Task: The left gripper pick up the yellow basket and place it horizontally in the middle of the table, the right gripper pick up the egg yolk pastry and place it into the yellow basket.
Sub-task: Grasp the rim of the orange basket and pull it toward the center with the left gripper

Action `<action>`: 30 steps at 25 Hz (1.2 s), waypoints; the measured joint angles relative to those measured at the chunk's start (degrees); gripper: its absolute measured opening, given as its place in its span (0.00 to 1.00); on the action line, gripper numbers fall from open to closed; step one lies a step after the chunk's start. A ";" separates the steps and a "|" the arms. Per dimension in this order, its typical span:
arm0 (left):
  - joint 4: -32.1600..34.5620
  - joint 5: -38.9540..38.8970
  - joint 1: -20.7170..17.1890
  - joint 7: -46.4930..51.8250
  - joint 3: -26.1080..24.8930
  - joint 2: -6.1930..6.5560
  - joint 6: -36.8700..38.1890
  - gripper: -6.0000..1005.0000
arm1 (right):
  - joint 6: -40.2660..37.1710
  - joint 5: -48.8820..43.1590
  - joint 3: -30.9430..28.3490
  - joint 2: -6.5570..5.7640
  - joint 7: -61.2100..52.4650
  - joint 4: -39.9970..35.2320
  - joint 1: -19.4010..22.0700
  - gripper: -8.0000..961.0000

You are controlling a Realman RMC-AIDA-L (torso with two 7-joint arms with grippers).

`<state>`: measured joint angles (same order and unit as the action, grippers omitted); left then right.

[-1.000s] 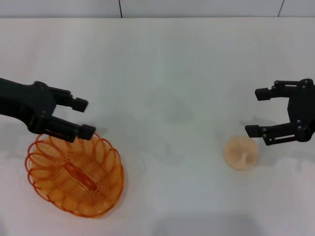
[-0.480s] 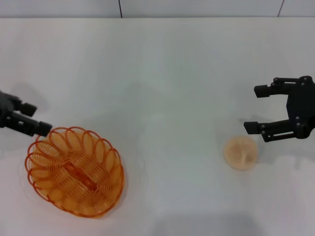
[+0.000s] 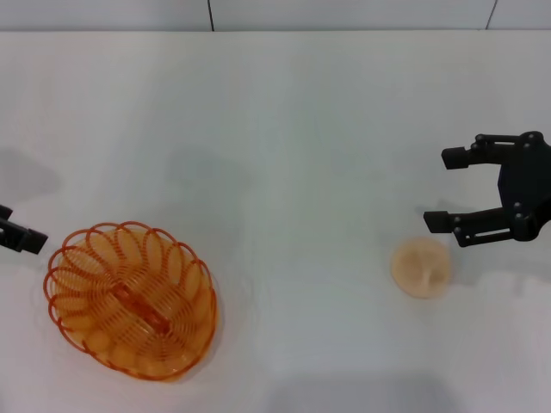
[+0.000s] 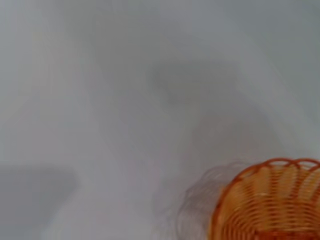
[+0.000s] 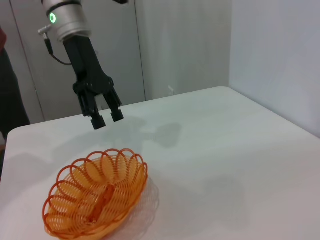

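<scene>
The yellow basket lies upright on the white table at the front left; it also shows in the left wrist view and the right wrist view. My left gripper is at the far left edge, just left of the basket rim and clear of it; the right wrist view shows the left gripper open, empty and above the table behind the basket. The egg yolk pastry sits at the right. My right gripper is open and empty, just beyond the pastry.
A wall with a dark seam runs along the table's far edge. Doors and a wall stand beyond the table in the right wrist view.
My left gripper has drawn back to the left, off the basket's rim, almost out of the head view. The basket and pastry have not moved. The right gripper has barely shifted.
</scene>
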<state>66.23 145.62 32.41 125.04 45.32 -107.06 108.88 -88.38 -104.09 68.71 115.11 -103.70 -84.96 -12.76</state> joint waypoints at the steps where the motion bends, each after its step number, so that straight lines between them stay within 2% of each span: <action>1: -0.63 0.79 0.10 -0.05 0.04 -0.20 -0.55 0.86 | 0.02 0.05 0.06 0.01 0.03 0.00 0.00 0.91; 14: -8.28 6.84 4.19 -1.54 1.81 -3.40 -6.95 0.86 | 0.06 0.20 0.10 0.03 -0.10 -0.01 0.01 0.91; 20: -11.64 8.11 5.56 -2.12 2.18 -3.77 -8.98 0.86 | 0.06 0.21 0.03 0.03 -0.09 -0.03 0.08 0.91; 30: -13.65 9.38 6.45 -2.28 3.54 -4.47 -10.41 0.85 | 0.06 0.21 -0.02 0.02 -0.08 -0.01 0.17 0.91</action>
<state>52.58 155.00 38.86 122.77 48.86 -111.53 98.47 -88.33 -103.88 68.70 115.13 -103.79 -84.98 -12.59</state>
